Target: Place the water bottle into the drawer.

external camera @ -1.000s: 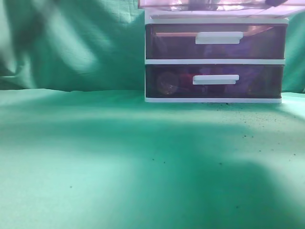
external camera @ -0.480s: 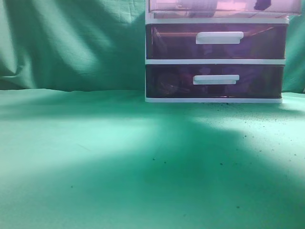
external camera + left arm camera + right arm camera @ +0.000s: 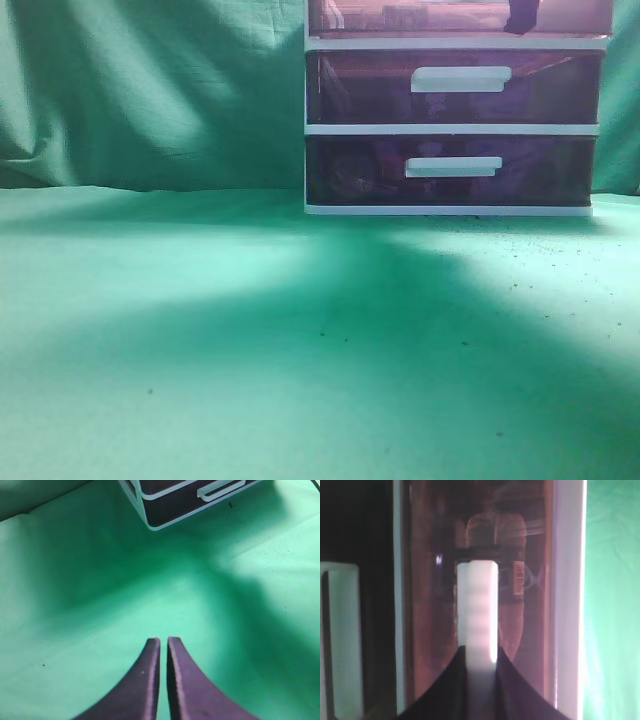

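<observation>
The top reddish-purple drawer point(image 3: 420, 18) shows at the upper edge of the exterior view, with its front in line with the white frame. My right gripper point(image 3: 520, 14) is a dark shape at its front. In the right wrist view my right gripper point(image 3: 479, 652) is shut on the drawer's white bar handle point(image 3: 477, 600). The water bottle point(image 3: 516, 610), clear with a barcode label, lies inside the drawer behind the translucent front point(image 3: 430, 605). My left gripper point(image 3: 163, 641) is shut and empty above the green cloth, well short of the drawer unit point(image 3: 170, 500).
Two darker purple drawers point(image 3: 450, 100) point(image 3: 450, 185) with white handles sit below the top one in the white frame. Green cloth point(image 3: 250, 330) covers the table and hangs as a backdrop point(image 3: 150, 90). The unit stands at the back right.
The top drawer stuck out toward the camera and has slid back into the unit, with my right gripper on its handle.
</observation>
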{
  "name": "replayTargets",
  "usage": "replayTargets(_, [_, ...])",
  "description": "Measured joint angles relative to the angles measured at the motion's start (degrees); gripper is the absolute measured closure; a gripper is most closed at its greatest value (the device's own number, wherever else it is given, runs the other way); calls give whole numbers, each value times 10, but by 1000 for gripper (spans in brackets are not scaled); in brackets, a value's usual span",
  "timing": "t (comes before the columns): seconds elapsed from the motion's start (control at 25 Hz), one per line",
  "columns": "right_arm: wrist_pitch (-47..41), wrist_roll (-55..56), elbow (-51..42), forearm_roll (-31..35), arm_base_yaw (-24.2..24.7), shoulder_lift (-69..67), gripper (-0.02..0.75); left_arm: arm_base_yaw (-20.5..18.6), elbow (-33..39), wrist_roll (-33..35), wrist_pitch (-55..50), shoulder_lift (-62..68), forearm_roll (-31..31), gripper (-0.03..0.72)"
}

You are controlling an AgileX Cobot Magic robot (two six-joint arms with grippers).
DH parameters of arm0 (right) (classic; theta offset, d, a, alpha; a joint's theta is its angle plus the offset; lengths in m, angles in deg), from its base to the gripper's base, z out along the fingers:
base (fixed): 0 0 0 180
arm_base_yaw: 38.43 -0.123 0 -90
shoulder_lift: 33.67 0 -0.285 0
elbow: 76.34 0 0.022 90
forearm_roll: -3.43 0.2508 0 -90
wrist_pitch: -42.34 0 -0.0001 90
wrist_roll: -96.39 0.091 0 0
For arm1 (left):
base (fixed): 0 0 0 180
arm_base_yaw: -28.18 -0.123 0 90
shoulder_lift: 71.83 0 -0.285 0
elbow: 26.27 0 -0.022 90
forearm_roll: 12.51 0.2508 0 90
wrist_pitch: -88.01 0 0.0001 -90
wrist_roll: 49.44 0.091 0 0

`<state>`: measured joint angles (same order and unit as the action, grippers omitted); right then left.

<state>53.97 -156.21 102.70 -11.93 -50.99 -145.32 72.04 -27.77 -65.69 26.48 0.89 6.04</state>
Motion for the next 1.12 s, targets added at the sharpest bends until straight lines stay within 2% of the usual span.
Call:
replayTargets(0.12, [2, 33, 1, -1, 0, 0, 654, 0, 1, -2, 4, -1, 0, 688])
replayTargets(0.16, [3, 39, 1, -1, 0, 0, 590, 0, 1, -2, 6, -1, 0, 688])
replayTargets(0.36, [12, 59, 5, -1, -19, 0, 372, 0, 1, -2, 21, -1, 0, 688])
replayTargets(0.44, [11, 61, 7, -1, -31, 0, 311, 0, 1, -2, 23, -1, 0, 688])
replayTargets(0.64, [9, 66, -9, 1, -54, 6, 323, 0, 1, -2, 24, -1, 2, 688])
replayTargets(0.68, [6, 66, -18, 2, -58, 10, 283, 0, 1, -2, 24, -1, 5, 688])
replayTargets(0.8, [-5, 68, -44, 18, -75, 28, 302, 0, 1, -2, 29, -1, 19, 688])
replayTargets(0.92, [-44, 90, -61, 107, -104, 68, 302, 0, 1, -2, 47, -7, 26, 688])
replayTargets(1.12, [-219, 116, -61, 290, -164, 164, 302, 0, 45, 26, 123, -76, -3, 688])
